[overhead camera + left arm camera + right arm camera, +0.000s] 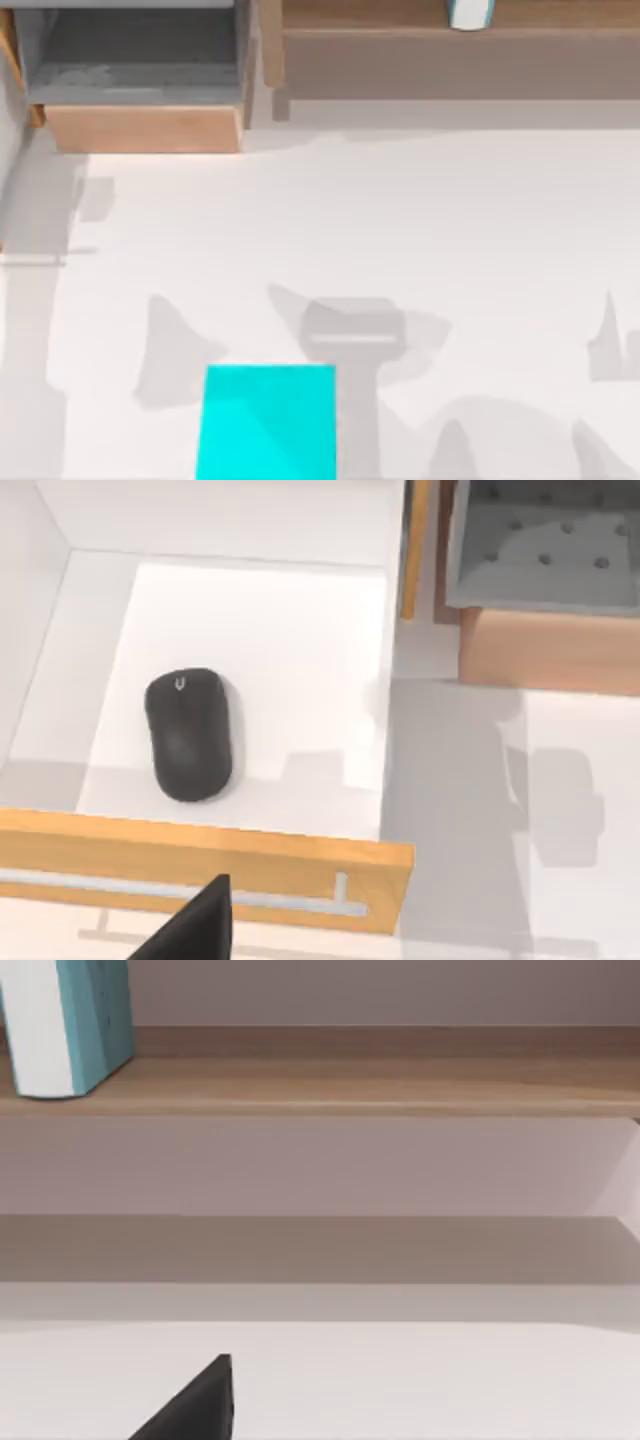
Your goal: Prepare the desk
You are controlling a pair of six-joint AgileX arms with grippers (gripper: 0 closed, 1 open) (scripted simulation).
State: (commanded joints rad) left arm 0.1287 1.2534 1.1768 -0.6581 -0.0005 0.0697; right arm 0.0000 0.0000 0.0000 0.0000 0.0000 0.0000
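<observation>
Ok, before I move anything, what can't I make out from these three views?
- Top view: the bright cyan rectangular pad is cut off by the bottom edge.
- Top view: the white-and-teal upright object on the tan wooden shelf is cut off by the top edge; what it is stays unclear.
- Both wrist views: a dark claw fragment at the bottom edge; open or shut is unreadable.

One dark fingertip of my left gripper (195,925) showed at the edge of my left wrist view, and one of my right gripper (195,1405) likewise.
</observation>
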